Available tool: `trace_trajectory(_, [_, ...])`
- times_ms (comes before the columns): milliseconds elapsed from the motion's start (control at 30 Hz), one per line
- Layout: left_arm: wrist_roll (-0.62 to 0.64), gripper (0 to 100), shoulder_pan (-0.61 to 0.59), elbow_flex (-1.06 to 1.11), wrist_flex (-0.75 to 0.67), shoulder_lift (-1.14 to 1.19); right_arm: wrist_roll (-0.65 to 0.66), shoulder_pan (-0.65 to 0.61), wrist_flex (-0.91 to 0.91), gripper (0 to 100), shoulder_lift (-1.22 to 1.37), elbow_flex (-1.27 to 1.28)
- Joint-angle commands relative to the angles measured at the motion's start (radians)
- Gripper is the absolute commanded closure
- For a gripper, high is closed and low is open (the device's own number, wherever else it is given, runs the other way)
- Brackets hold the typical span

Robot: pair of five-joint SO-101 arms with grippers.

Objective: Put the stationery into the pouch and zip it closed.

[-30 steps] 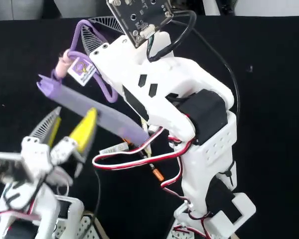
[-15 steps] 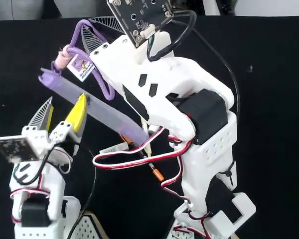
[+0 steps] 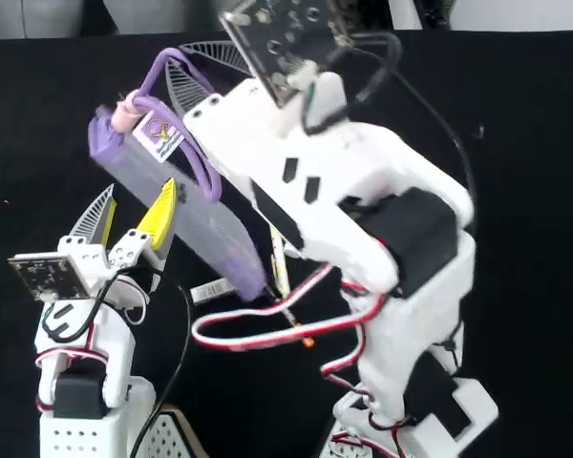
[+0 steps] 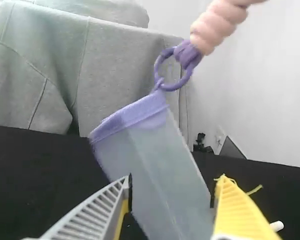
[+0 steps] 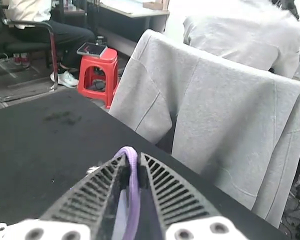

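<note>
A translucent purple pouch [image 3: 186, 215] hangs tilted above the black table [image 3: 516, 143], its upper end at the far left. My right gripper [image 3: 177, 55] is shut on its purple strap [image 5: 130, 186] and carries it. A pink charm [image 3: 126, 113] and a white tag [image 3: 160, 134] dangle by the strap. At the near left, my left gripper [image 3: 138, 188] stands open, and the pouch [image 4: 155, 170] hangs just beyond its grey finger [image 4: 97, 217] and yellow finger [image 4: 235, 210]. Pens [image 3: 279, 265] lie on the table under the pouch's lower end.
The right arm's white body [image 3: 363, 219] and its red and white wires [image 3: 267, 334] hang over the table's middle. A small white labelled item [image 3: 213, 289] lies beside the pens. A grey garment on a chair [image 5: 215, 100] stands beyond the table's far edge.
The pouch has swung steeper, its upper end lifted and its lower end now nearer. The left gripper has sunk a little and stayed open beside the pouch. The right arm shifted slightly right.
</note>
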Motion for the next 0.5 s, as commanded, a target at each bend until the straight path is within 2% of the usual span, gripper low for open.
trace_trajectory(0, [0.005, 73, 0.007, 0.028, -0.063, 0.009, 0.006, 0.006, 0.008, 98.8, -0.070, -0.030])
trace_trajectory(333, [0.003, 73, 0.019, 0.018, -0.091, 0.009, 0.018, -0.038, 0.058, 98.8, -0.117, -0.030])
trace_trajectory(467, [-0.006, 73, 0.119, 0.018, -0.089, 0.009, 0.044, -0.038, 0.064, 98.8, -0.117, -0.030])
